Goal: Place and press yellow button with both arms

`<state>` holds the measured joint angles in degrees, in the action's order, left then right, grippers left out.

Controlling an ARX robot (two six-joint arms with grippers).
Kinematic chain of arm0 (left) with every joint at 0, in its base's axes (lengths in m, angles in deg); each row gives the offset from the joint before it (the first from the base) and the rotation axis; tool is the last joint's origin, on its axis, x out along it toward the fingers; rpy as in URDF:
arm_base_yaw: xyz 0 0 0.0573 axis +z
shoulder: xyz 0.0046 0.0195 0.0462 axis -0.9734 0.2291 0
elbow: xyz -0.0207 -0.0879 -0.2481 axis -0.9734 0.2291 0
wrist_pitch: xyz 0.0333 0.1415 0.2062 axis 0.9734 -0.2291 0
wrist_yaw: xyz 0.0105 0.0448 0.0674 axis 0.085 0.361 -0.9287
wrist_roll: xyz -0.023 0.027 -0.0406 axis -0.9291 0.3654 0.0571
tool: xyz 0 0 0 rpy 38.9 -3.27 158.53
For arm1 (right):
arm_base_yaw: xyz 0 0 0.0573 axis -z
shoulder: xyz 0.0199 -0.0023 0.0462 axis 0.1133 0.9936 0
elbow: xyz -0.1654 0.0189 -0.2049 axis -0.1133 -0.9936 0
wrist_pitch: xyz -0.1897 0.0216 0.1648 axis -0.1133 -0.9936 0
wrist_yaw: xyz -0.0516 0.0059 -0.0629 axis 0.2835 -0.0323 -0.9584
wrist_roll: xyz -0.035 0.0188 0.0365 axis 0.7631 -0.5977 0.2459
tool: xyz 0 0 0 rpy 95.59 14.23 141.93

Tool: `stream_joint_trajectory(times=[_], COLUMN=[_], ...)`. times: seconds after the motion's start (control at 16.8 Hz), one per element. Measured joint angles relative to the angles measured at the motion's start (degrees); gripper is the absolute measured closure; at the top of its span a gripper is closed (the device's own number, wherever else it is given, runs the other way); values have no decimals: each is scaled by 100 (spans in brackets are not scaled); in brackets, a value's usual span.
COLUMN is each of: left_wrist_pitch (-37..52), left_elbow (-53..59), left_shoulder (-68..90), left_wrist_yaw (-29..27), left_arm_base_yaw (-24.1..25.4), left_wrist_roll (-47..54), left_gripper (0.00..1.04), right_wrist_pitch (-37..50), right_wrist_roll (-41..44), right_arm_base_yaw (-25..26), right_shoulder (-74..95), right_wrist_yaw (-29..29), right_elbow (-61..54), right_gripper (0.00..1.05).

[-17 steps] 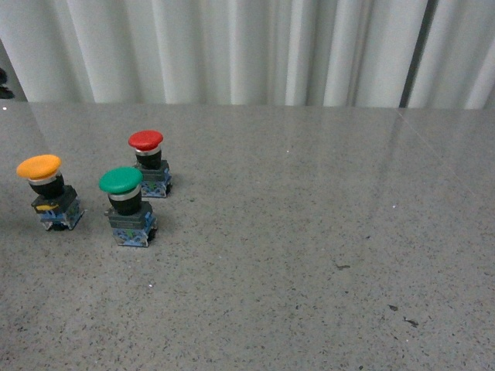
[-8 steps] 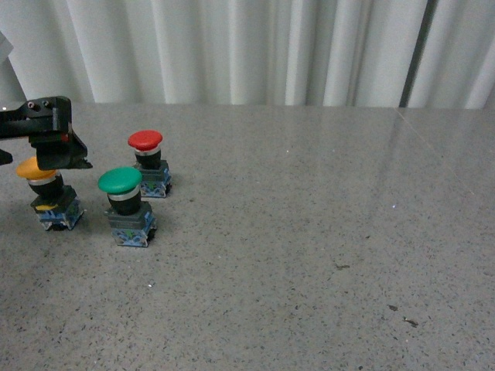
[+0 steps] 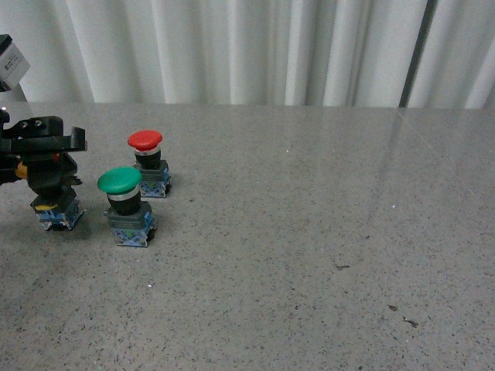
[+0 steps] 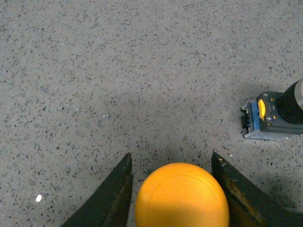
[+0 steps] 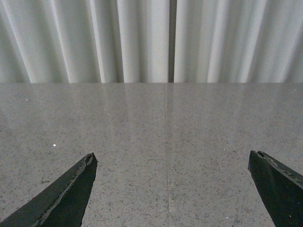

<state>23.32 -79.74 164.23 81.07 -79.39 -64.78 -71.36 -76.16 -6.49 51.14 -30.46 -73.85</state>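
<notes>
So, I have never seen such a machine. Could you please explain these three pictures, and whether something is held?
It is a robot with two arms. The wide picture comes from a camera on its body: a grey table with a yellow button, a green button and a red button. The other two come from cameras on the wrists. The left tool has a finger on each side of the yellow cap; whether it grips yet, I cannot tell. The right tool is open and holds nothing.
</notes>
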Motion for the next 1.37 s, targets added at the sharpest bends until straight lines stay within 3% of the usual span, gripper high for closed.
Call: stream_joint_trajectory(times=[0.06,0.12,0.42,0.6,0.77,0.95,1.13,1.37], left_wrist_pitch=[-33,-87,-339,-525,-514,-643,-756,-977], left_elbow=[68,103,-24,-730,-1314,-1600,-1753,-2122], left_shoulder=[-120,-264,-1519,-1449,-688,120,527,970], left_wrist_yaw=[-26,-42,-481,-756,-1451,-1950,-2159,-2188], left_arm_base_yaw=[0,11,-114,-1043,-2256,-3040,-3414,-3429], left_wrist_roll=[-2,-4,-306,-625,-1093,-1851,-2474,-3005], left_gripper=[64,67,68,68,68,68,68,68], right_wrist_pitch=[0,0,0,0,0,0,0,0], right_wrist_roll=[0,0,0,0,0,0,0,0], right_arm_base_yaw=[0,0,0,0,0,0,0,0], right_shoulder=[0,0,0,0,0,0,0,0], right_wrist_yaw=[-2,0,0,-2,0,-2,-2,0], right_elbow=[2,0,2,2,2,0,2,2], right_gripper=[7,7,7,7,7,7,7,7])
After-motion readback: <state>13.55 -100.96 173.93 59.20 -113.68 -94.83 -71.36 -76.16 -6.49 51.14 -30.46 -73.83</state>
